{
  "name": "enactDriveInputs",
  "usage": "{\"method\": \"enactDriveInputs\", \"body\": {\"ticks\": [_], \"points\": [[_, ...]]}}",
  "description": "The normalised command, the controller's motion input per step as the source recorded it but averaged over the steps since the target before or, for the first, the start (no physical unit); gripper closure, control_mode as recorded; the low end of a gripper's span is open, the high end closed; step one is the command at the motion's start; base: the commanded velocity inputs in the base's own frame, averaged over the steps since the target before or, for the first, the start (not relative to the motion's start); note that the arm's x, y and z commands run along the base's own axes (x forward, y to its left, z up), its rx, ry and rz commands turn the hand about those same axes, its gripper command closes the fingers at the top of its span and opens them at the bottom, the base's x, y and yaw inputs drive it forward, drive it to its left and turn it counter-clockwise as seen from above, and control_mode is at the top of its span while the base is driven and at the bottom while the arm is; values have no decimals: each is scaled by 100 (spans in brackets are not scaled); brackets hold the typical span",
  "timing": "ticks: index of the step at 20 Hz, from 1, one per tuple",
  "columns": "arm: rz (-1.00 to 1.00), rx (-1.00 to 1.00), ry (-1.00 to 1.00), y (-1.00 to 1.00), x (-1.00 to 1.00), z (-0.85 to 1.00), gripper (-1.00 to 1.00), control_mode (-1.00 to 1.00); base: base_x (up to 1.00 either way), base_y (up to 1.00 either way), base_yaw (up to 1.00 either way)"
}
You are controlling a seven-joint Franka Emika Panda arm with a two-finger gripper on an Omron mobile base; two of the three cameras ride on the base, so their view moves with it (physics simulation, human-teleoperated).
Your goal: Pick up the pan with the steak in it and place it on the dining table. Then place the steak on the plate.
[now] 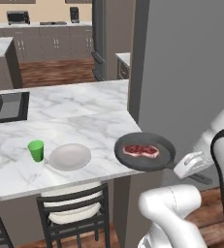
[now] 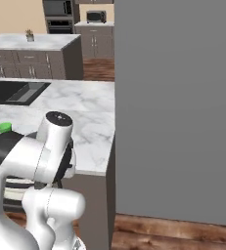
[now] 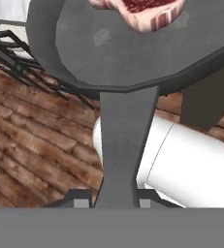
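Observation:
The dark grey pan [image 1: 150,160] is at the right corner of the marble dining table [image 1: 84,121], with part of it past the table's edge. The red steak [image 1: 141,151] lies flat inside it. My gripper [image 1: 179,167] is shut on the pan's long handle, reaching in from the right. In the hand view the handle [image 3: 123,140] runs up from between my fingertips [image 3: 82,198] to the pan [image 3: 108,53], and the steak [image 3: 142,12] is at the top edge. The pale plate [image 1: 70,156] sits left of the pan on the table.
A small green cup [image 1: 36,150] stands left of the plate. A dark chair [image 1: 74,213] is tucked under the table's front edge. A sink [image 1: 7,106] is set in the table's far left. A tall grey wall [image 1: 186,63] rises right of the table.

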Motion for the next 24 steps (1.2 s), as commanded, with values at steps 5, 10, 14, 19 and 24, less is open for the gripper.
{"method": "enactDriveInputs", "body": {"ticks": [5, 10, 14, 19, 24], "points": [[9, 4, -3, -20, -4, 0, 100, -100, 0, 0, 0], [6, 0, -2, -25, 0, -32, 100, -100, 0, 0, 0], [7, 1, -7, -37, 23, -39, 100, -100, 0, 0, 0], [6, 1, -8, -25, 56, -44, 100, -100, 0, 0, 0], [2, 1, -6, -5, 73, -38, 100, -100, 0, 0, 0]]}}
